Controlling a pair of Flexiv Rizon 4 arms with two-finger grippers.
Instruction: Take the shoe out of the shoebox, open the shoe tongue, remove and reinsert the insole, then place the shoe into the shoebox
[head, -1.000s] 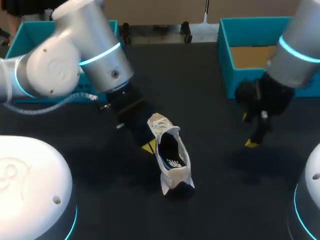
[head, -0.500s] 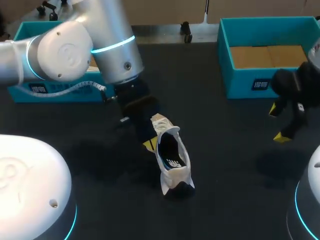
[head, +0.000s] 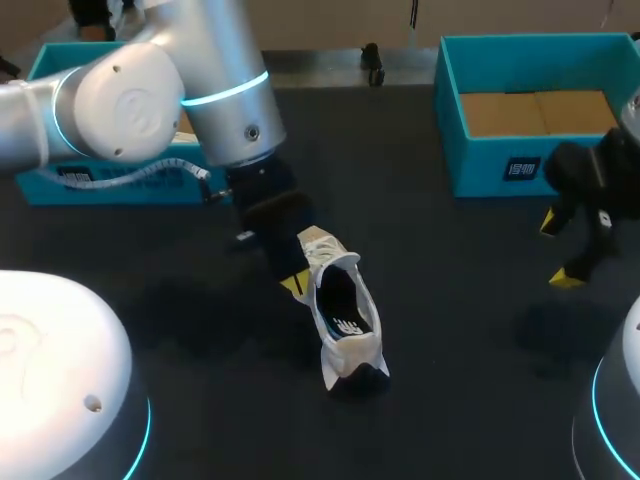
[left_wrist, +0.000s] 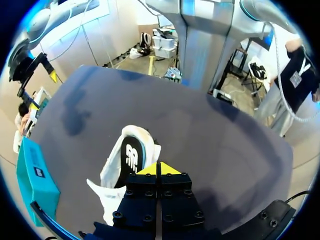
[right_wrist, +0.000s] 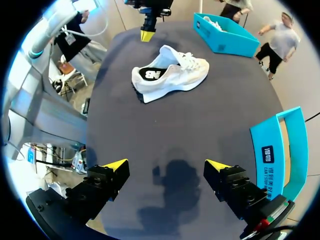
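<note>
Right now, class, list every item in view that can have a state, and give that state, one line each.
White sneaker with dark heel: out of the box, upright on the table, insole in place.
Left end effector: shut, beside the sneaker.
Right end effector: open, empty, above the table.
Teal cardboard shoebox at right: lidless, no shoe inside.
Teal box at left: open-topped, contents mostly hidden.

Cloth shoe (head: 352, 350) (matt table (head: 450, 330))
</note>
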